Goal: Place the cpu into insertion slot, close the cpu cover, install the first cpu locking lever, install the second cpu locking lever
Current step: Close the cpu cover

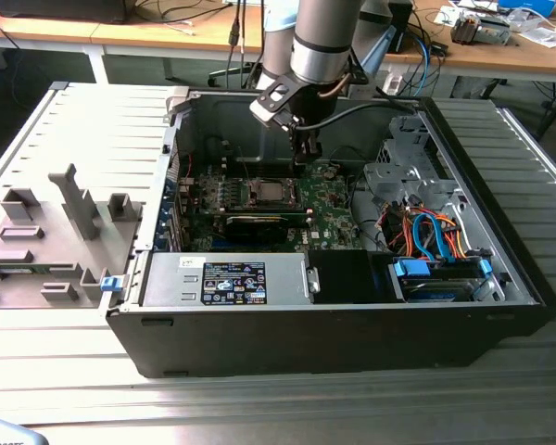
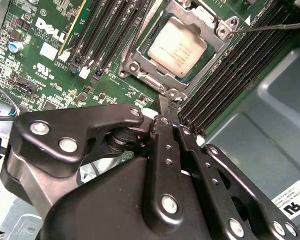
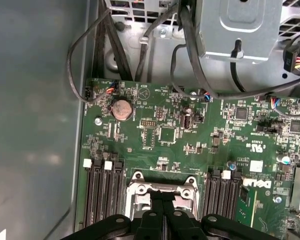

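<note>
I am holding my claw (image 2: 166,107) pinched shut and empty just beside the insertion slot (image 2: 135,65), on the exterior view's right, where the cpu (image 2: 177,47) is lying inside the window of the cpu cover (image 2: 217,32), seemingly to reach a locking lever (image 2: 270,26).

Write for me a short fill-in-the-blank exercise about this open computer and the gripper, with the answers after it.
1. The circuit board under the cpu is ____ in colour.
2. The long memory slots on both sides of the cpu are ____.
3. The gripper hangs close to the cpu cover, whose window is ____ in shape.
Missing words: green; black; square.
</note>
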Action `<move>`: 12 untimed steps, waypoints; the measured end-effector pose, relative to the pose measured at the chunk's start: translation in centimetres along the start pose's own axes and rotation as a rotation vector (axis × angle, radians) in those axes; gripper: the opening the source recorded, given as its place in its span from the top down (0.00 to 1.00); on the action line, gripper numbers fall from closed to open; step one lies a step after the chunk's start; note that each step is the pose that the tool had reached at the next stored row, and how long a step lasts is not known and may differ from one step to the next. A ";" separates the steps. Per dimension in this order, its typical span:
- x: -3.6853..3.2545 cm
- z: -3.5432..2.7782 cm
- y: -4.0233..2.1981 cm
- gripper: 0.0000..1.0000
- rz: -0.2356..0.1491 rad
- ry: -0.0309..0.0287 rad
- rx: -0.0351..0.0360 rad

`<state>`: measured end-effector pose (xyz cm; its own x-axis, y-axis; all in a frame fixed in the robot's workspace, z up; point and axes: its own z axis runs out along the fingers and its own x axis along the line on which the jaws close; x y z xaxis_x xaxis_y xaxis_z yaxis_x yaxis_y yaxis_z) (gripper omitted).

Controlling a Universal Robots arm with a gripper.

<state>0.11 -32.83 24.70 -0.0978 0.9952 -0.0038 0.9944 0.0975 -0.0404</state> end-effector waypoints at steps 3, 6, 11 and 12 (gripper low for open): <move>0.03 0.02 -0.25 0.89 0.000 0.0000 0.0001; 0.04 0.09 -0.44 0.89 0.000 0.0001 0.0000; 0.05 0.17 -0.56 0.89 0.000 -0.0001 0.0001; 0.06 0.18 -0.57 0.89 0.000 0.0000 0.0000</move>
<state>-0.47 -32.83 24.54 -0.0977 0.9952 -0.0038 0.9944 0.0975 -0.0404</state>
